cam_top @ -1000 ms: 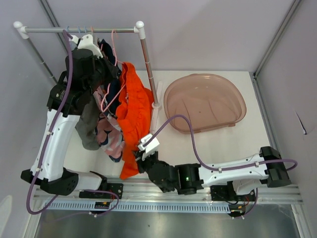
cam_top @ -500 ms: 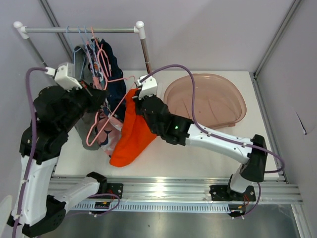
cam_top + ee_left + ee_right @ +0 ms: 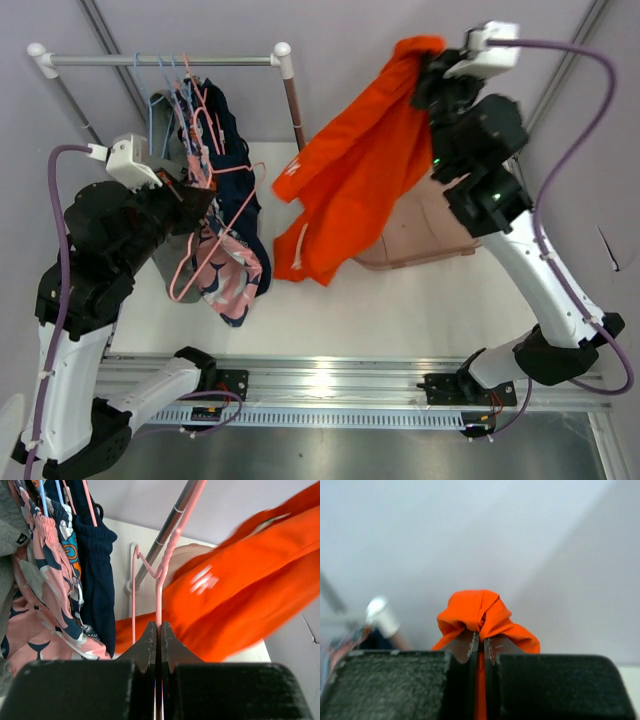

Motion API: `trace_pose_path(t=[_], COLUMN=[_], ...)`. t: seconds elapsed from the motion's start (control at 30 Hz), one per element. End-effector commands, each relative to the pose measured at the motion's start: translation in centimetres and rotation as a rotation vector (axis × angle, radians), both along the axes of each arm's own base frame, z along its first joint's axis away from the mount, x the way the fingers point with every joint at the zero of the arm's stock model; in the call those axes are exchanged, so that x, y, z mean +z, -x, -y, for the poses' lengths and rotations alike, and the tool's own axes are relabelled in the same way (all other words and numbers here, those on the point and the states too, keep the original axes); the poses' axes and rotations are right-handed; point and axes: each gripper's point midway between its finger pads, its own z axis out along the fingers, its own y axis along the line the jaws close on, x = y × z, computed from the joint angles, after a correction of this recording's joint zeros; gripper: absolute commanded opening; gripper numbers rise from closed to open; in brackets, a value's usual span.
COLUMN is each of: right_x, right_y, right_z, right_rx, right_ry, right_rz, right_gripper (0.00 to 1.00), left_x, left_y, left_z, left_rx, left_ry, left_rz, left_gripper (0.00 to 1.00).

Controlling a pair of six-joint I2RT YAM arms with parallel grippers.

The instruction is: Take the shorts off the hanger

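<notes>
Top external: caught the orange shorts [image 3: 350, 190] hoisted high over the brown tub [image 3: 445, 238], hanging free of the pink hanger [image 3: 215, 240] and well apart from it. Found the right gripper [image 3: 428, 52] clamped tight on a bunched top edge of the cloth, plain from the right wrist too. Saw the left gripper [image 3: 196, 196] pinched together on the hanger's thin wire, just beside the other clothes [image 3: 228, 282] on the rail [image 3: 100, 60]. Judged the pull-off step as good as done, with only the drop left. Called for lowering over the tub, then parting the right jaws; looked wise to hold the hanger steady meanwhile. Could not make out the hook's seat on the rail.
</notes>
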Motion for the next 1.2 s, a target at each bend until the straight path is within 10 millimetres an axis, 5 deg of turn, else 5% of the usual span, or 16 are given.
trace_pose_path(t=[0.0, 0.2, 0.4, 0.6, 0.63, 0.7, 0.73, 0.83, 0.87, 0.93, 1.03, 1.17], right_x=[4.0, 0.7, -4.2, -8.4, -11.1, -13.5, -17.1, -21.0, -24.4, -27.8, -35.9, -37.9], right_y=[-0.4, -6.7, -9.9, -9.0, -8.8, -8.6, -8.7, -7.5, -7.3, -7.2, -5.8, -3.4], right_z=[3.7, 5.8, 6.3, 7.7, 7.8, 8.1, 8.3, 8.8, 8.7, 9.0, 10.1, 9.0], right_rx=[0.000, -0.039, -0.041, -0.061, -0.061, -0.068, -0.084, -0.087, -0.085, -0.107, -0.196, -0.245], right_ry=[-0.024, 0.025, 0.061, 0.023, 0.031, 0.019, 0.018, -0.022, -0.034, -0.030, 0.033, 0.075], right_rz=[0.091, 0.023, -0.055, -0.086, -0.126, -0.162, -0.230, -0.288, -0.380, -0.489, -0.804, -0.879], right_gripper=[0.00, 0.00, 0.00, 0.00, 0.00, 0.00, 0.00, 0.00, 0.19, 0.93, 0.99, 0.99], left_x=[0.6, 0.8, 0.4, -0.1, -0.4, -0.5, -0.4, -0.1, 0.4, 0.9, 2.1, 4.3], left_y=[-0.1, 0.1, -0.2, -0.7, -0.8, -1.1, -1.2, -1.8, -2.0, -2.8, -4.1, -5.7], left_z=[-0.2, -0.8, -0.9, -0.7, -0.6, -0.4, -0.3, -0.3, -0.3, -0.2, 0.4, 1.0], left_rx=[0.008, 0.031, 0.037, 0.038, 0.035, 0.030, 0.029, 0.035, 0.037, 0.042, 0.035, 0.028], left_ry=[-0.006, -0.017, -0.025, -0.029, -0.032, -0.035, -0.038, -0.053, -0.057, -0.068, -0.083, -0.086], left_rz=[0.034, 0.044, 0.037, 0.032, 0.026, 0.026, 0.026, 0.030, 0.041, 0.046, 0.057, 0.092], left_gripper=[0.00, 0.00, 0.00, 0.00, 0.00, 0.00, 0.00, 0.00, 0.00, 0.00, 0.00, 0.00])
